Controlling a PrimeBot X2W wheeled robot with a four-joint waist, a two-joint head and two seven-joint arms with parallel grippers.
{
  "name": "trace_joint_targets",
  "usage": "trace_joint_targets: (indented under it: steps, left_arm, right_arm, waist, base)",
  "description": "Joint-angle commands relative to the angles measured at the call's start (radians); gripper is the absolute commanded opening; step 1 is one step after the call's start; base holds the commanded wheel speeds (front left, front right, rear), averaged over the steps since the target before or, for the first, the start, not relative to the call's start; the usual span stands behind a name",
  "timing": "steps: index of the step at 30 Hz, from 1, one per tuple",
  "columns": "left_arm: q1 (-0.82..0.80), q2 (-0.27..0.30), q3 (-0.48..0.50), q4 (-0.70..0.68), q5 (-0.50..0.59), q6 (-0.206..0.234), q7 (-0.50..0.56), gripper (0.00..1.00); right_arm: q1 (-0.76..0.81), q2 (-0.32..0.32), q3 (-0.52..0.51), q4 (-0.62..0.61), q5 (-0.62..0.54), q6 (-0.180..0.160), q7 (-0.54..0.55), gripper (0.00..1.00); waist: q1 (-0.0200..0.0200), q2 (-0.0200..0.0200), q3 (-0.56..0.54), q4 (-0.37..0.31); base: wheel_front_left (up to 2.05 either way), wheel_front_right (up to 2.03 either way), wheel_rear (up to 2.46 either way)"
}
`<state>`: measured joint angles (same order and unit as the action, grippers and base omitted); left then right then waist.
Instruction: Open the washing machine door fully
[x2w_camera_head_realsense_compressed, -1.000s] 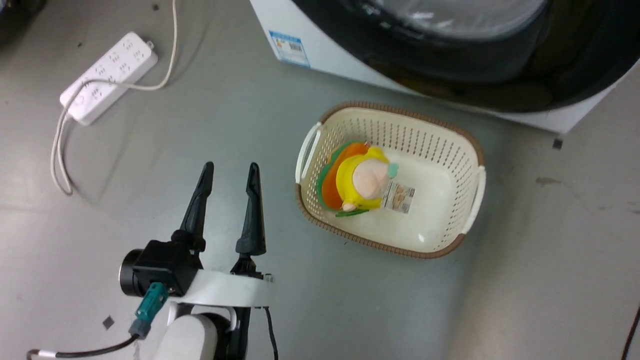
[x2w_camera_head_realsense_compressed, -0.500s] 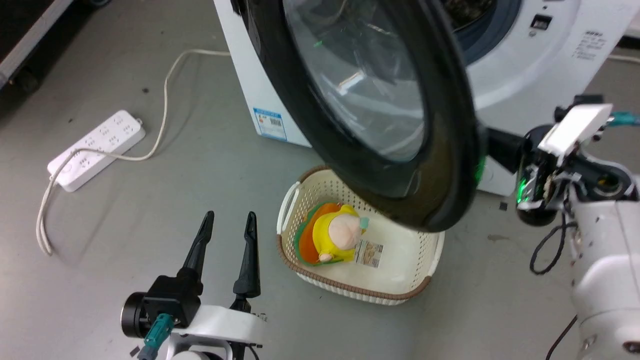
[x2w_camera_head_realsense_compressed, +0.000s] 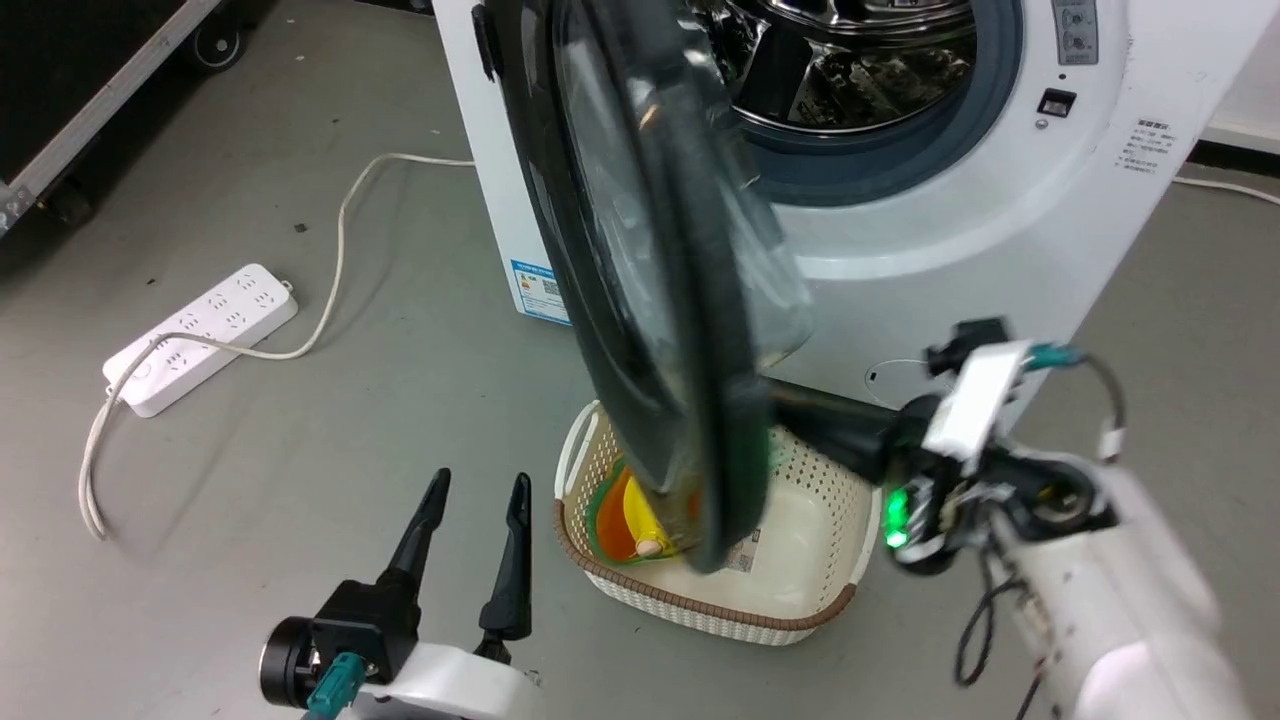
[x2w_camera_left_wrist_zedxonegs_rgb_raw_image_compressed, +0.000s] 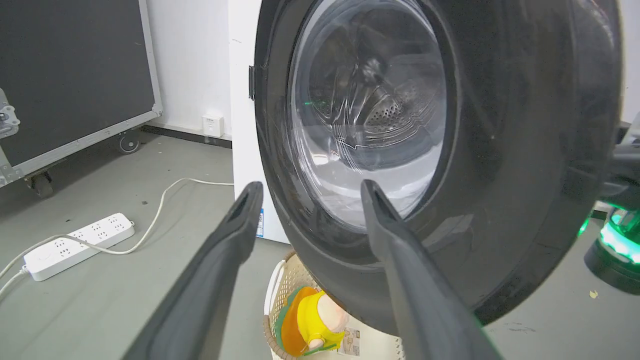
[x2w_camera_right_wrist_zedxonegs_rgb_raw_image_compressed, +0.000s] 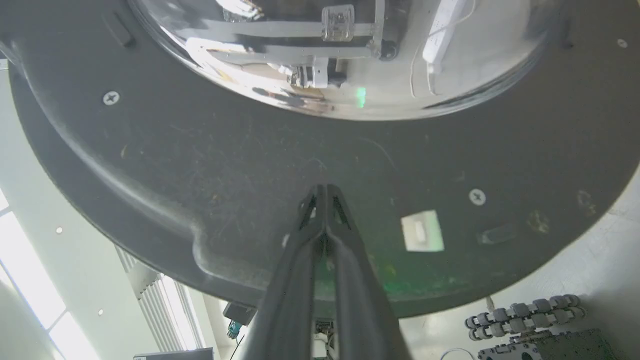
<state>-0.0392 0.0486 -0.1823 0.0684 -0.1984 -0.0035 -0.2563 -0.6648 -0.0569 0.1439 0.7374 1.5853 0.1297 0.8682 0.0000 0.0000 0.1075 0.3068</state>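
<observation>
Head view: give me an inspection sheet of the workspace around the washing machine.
Surface: grey floor, few dark specks.
Job's things: washing machine door partway open, overhanging the basket; washing machine, drum exposed.
Clutter: basket on the floor, yellow-and-orange toy inside.
Grippers: left gripper fingers open, empty; right gripper fingers shut, tips against the door's inner face.
Cables: white power strip and cord on the floor, left of the machine.
Surroundings: black wheeled case, far left.

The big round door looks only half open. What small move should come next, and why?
Probably push the washing machine door a little further outward with the right claw. Its shut tips rest against the door's inner face, and the door stands only partway swung from the drum.
</observation>
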Motion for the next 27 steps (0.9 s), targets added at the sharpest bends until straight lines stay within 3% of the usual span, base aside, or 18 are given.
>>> trace_joint_targets:
  steps: [1, 6, 10, 11, 15, 16, 18, 19, 20, 27]
  left_arm:
    - [0.012, 0.002, -0.002, 0.004, -0.004, -0.009, -0.006, 1.0]
    - [0.008, 0.002, -0.01, 0.024, -0.014, -0.03, -0.006, 1.0]
    - [0.009, 0.002, -0.004, 0.033, -0.022, -0.031, -0.006, 1.0]
    - [0.013, 0.002, 0.006, 0.038, -0.026, -0.03, -0.006, 1.0]
    - [0.017, 0.002, 0.024, 0.05, -0.021, -0.04, -0.006, 1.0]
    - [0.021, 0.002, 0.032, 0.06, -0.017, -0.055, -0.006, 1.0]
    - [0.023, 0.002, 0.039, 0.063, -0.01, -0.06, -0.006, 1.0]
    - [0.027, 0.002, 0.053, 0.066, 0.004, -0.069, -0.006, 1.0]
    - [0.027, 0.002, 0.053, 0.066, 0.004, -0.069, -0.006, 1.0]
    - [0.053, 0.002, 0.114, 0.068, 0.029, -0.09, -0.006, 1.0]
  right_arm:
    - [0.026, 0.006, 0.042, -0.016, 0.033, 0.001, -0.019, 0.0]
    - [0.044, 0.006, 0.18, -0.05, 0.122, 0.001, -0.114, 0.0]
    - [0.037, 0.007, 0.21, -0.054, 0.127, 0.001, -0.169, 0.0]
    - [0.03, 0.004, 0.203, -0.056, 0.111, 0.001, -0.223, 0.98]
    - [0.032, -0.044, 0.204, -0.117, 0.025, 0.001, -0.33, 1.0]
    - [0.056, -0.082, 0.196, -0.173, -0.046, 0.001, -0.433, 1.0]
    - [0.069, -0.103, 0.199, -0.205, -0.092, 0.001, -0.488, 1.0]
    - [0.097, -0.155, 0.217, -0.277, -0.207, 0.001, -0.613, 1.0]
    - [0.097, -0.155, 0.217, -0.277, -0.207, 0.001, -0.613, 1.0]
    - [0.182, -0.332, 0.318, -0.415, -0.677, 0.001, -1.04, 1.0]
  waist:
    - [0.0, 0.0, 0.0, 0.002]
    - [0.0, 0.0, -0.002, 0.009]
    - [0.0, 0.0, -0.008, 0.003]
    - [0.0, 0.0, -0.017, -0.007]
    - [0.0, 0.0, -0.037, -0.027]
    - [0.0, 0.0, -0.059, -0.042]
    - [0.0, 0.0, -0.069, -0.052]
    - [0.0, 0.0, -0.084, -0.072]
    - [0.0, 0.0, -0.084, -0.072]
    - [0.0, 0.0, -0.127, -0.164]
  base:
    - [0.0, 0.0, 0.0]
    - [0.0, 0.0, 0.0]
    - [0.0, 0.0, 0.0]
    - [0.0, 0.0, 0.0]
    - [0.0, 0.0, 0.0]
    - [0.0, 0.0, 0.0]
    - [0.0, 0.0, 0.0]
    - [0.0, 0.0, 0.0]
    - [0.0, 0.0, 0.0]
    - [0.0, 0.0, 0.0]
